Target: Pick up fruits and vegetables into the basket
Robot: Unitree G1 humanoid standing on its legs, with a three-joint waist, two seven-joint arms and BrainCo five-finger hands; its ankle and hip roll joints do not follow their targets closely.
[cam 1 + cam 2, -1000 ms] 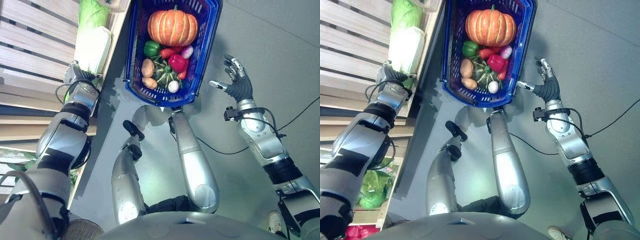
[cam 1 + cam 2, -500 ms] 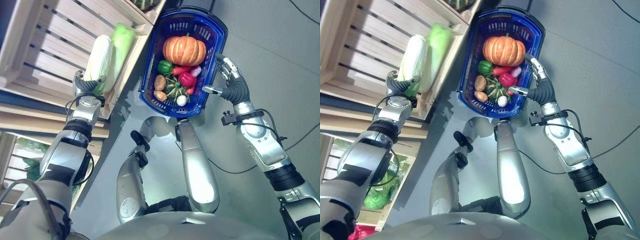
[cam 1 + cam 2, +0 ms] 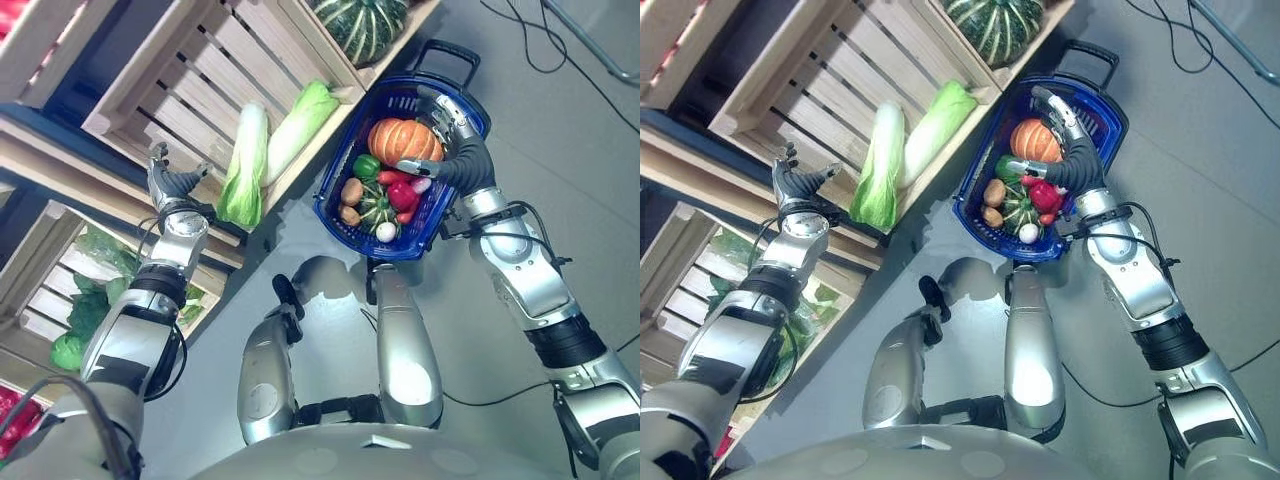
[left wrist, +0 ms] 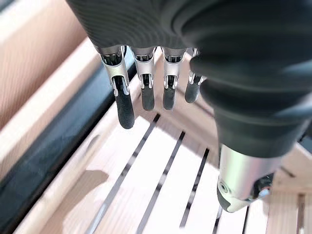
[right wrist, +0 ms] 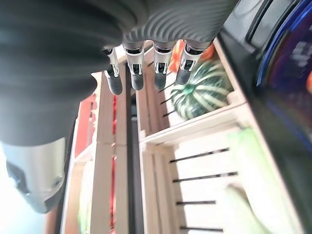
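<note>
While both hands' fingers (image 4: 124, 105) hang straight, neither touches the basket (image 3: 345, 165).

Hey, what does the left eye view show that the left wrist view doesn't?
Left eye view alone: the blue basket on the floor with the orange pumpkin in it, the right hand over it with fingers relaxed, two cabbages in the wooden crate, and a striped green squash in the crate above. Left wrist view alone: a close look at the crate's slats past the fingertips. Both: the left hand, open and holding nothing, at the crate.
</note>
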